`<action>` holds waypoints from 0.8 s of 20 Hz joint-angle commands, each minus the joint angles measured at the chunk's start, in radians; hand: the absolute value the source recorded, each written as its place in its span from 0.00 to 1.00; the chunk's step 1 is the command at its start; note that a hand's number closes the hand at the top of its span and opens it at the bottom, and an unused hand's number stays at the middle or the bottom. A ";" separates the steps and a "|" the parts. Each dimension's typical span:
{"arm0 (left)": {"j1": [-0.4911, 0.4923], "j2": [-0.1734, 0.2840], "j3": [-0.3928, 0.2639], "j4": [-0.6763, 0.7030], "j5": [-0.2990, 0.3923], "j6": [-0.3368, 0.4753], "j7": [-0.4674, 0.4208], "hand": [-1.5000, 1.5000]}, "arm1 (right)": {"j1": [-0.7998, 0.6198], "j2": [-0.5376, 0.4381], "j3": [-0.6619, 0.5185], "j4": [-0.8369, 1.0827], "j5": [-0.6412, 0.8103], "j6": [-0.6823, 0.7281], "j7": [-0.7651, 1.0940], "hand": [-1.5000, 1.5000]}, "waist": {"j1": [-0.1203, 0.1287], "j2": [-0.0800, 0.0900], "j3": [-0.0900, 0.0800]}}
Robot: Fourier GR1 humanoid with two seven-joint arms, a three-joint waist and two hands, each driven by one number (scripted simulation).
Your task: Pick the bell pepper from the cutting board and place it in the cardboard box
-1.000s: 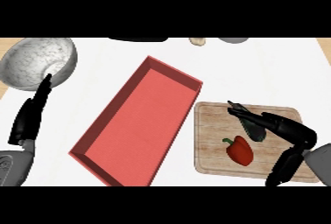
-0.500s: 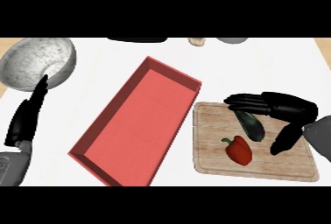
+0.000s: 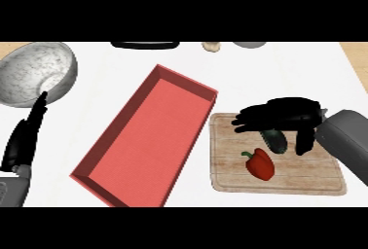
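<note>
Head view looks steeply down on a white counter (image 3: pixel 287 73). The red bell pepper (image 3: pixel 260 164) lies on the wooden cutting board (image 3: pixel 316 175) at the right side, near the middle of the board, with its stem pointing up-left. Just beside it, toward the far edge of the board, lies a dark green vegetable (image 3: pixel 274 140), probably a cucumber or zucchini; the two look very close, but I cannot tell if they touch.

The right hand (image 3: pixel 284 115) hangs above the far part of the board, over the green vegetable. Its fingers are loosely spread and bent downward, the thumb hangs apart on the right side, and nothing is between them. This pose seems a preparation to come down on the pepper, which is a little nearer to the robot than the hand.

The left hand (image 3: pixel 27 133) rests at the left edge with straight fingers pointing up, next to a speckled grey bowl (image 3: pixel 36 68); it takes no part.

The box (image 3: pixel 147 138), red in colour here, is a long open tray left of the board, with nothing inside it. The pepper is not yet grasped, so the whole carrying remains.
</note>
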 commanded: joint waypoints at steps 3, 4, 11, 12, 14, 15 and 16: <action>0.057 -0.004 0.026 -0.031 0.012 -0.017 -0.015 0.50 | -0.044 0.100 0.050 0.125 0.126 0.048 -0.061 0.00 | -0.014 -0.004 0.000; 0.036 0.015 0.027 -0.081 0.008 -0.031 0.066 0.50 | -0.029 0.093 0.040 0.053 0.150 0.047 -0.001 0.00 | -0.024 -0.008 0.000; 0.086 -0.003 0.026 -0.192 -0.026 -0.024 0.113 0.50 | -0.027 0.207 0.009 0.154 0.249 0.029 -0.007 0.00 | -0.021 -0.008 0.000; 0.058 -0.005 0.062 -0.049 -0.019 -0.037 0.007 0.50 | 0.013 0.152 -0.008 0.030 0.248 0.077 0.019 0.00 | -0.036 -0.009 -0.001; 0.061 -0.011 0.058 -0.095 -0.023 -0.042 0.033 0.50 | -0.022 0.175 -0.027 0.143 0.275 0.048 -0.063 0.00 | -0.028 -0.006 0.000; 0.085 -0.039 0.056 -0.049 -0.036 -0.022 -0.030 0.50 | 0.010 0.180 -0.023 0.122 0.299 0.029 -0.034 0.00 | -0.031 -0.007 0.000; 0.060 -0.002 0.070 -0.113 -0.022 -0.058 0.062 0.50 | 0.009 0.189 -0.040 0.139 0.302 0.028 -0.048 0.00 | -0.029 -0.007 0.000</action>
